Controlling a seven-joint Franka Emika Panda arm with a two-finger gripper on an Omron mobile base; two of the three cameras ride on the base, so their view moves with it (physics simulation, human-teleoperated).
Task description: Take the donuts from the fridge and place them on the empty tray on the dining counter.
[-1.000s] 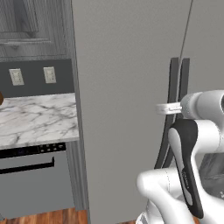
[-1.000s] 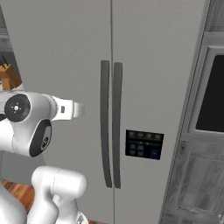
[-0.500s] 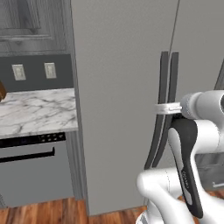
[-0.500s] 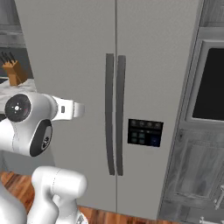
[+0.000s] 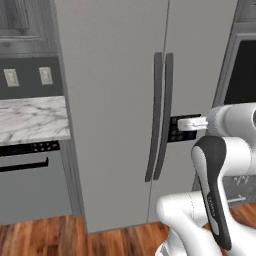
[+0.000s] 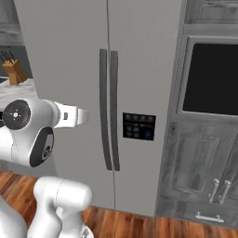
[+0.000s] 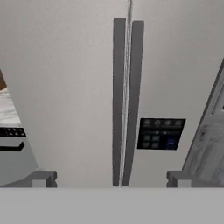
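Wooden plank floor [image 5: 45,235] underfoot, grey kitchen cabinets all round. One fridge [image 5: 110,75], both doors closed, straight ahead of the gripper [image 7: 111,177], well apart from it. Two long dark handles [image 6: 108,109] side by side at the door seam; one dark control panel [image 6: 138,126] on the right door. One marble worktop [image 5: 30,120] left of the fridge, one knife block [image 6: 14,72], one black oven window [image 6: 211,76] right. Fingertips [image 7: 43,178] spread wide, holding nothing

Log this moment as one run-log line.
phase: backing away | fridge: doors shut | gripper: open, empty, facing handles
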